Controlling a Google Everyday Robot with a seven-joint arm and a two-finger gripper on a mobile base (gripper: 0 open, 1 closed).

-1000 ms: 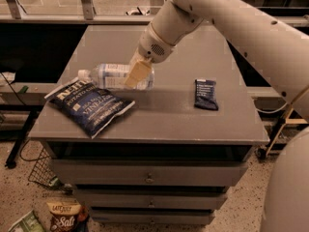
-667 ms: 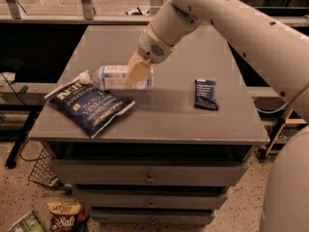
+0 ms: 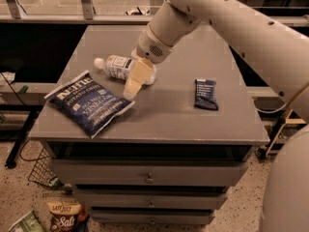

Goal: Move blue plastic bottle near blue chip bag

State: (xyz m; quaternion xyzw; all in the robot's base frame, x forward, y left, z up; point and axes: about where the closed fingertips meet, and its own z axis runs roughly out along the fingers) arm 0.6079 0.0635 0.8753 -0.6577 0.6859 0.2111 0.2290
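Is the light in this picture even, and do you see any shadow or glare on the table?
Camera view: dim, warm light; dark under the table; faint soft shadows beside the blue chip bag and below the gripper, which is at the blue plastic bottle; no strong glare.

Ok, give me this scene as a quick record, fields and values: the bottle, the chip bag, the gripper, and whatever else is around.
surface: grey table with drawers below
blue plastic bottle: lying on its side, white cap pointing left, just behind the bag
blue chip bag: lying flat at the front left corner
gripper: down at the bottle's right end, reaching in from the right
snack bar: dark blue wrapper, right side, apart from the rest
floor: brown-and-white bag marked Salt, lower left
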